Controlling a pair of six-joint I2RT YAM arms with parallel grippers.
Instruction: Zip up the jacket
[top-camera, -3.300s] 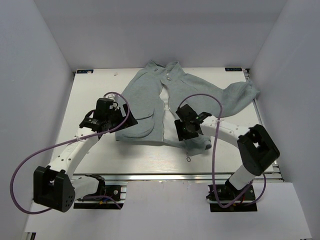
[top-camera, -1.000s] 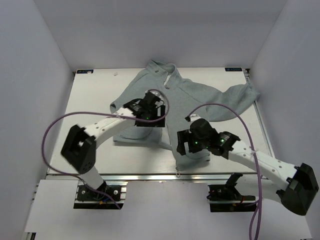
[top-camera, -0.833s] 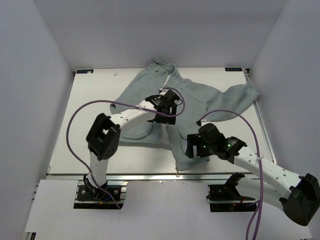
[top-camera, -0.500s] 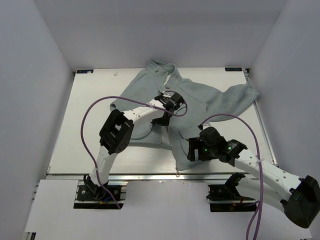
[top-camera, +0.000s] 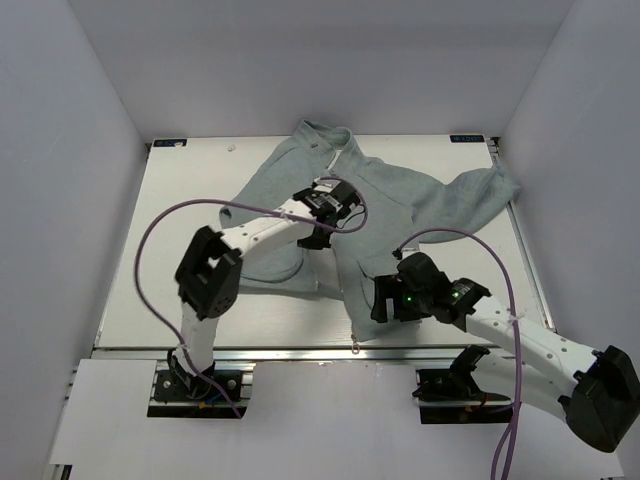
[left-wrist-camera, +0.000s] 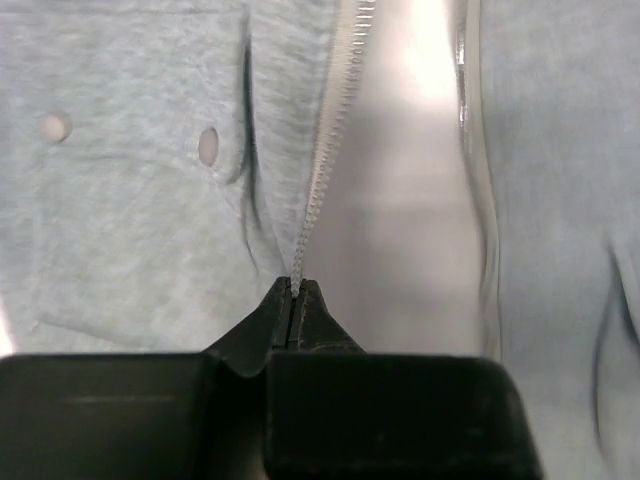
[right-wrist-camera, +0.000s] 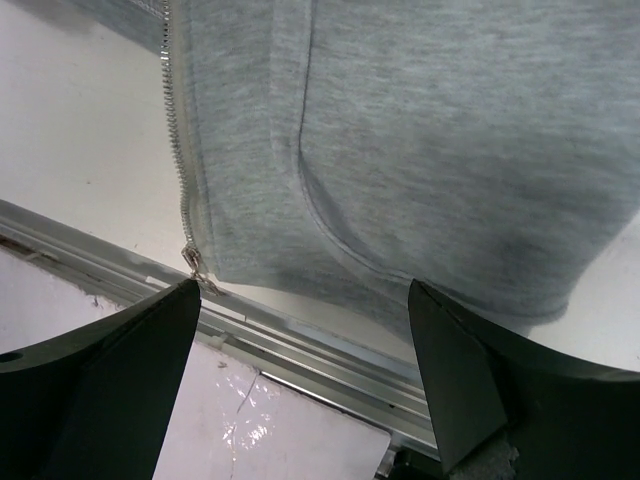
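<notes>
A: Jacket (top-camera: 400, 195) where?
B: Flat on white table (top-camera: 180, 200), front open. Left gripper (left-wrist-camera: 295, 288) pinched shut on zipper teeth (left-wrist-camera: 335, 120); right gripper (right-wrist-camera: 302, 292) fingers apart over hem, beside aluminium rail (right-wrist-camera: 300, 348). Purple cable (top-camera: 440, 232) loops above.

The jacket (top-camera: 410, 195) lies on the table (top-camera: 180, 230), left hand (top-camera: 322, 222) over its middle, right hand (top-camera: 383, 300) at its hem.

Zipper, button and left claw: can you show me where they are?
zipper (left-wrist-camera: 330, 130): left wrist view, on its row of teeth.
button (left-wrist-camera: 208, 146): left wrist view, its middle; the one nearer the zipper.
left claw (left-wrist-camera: 296, 300): left wrist view, between its shut tips, pinching the zipper's edge.
</notes>
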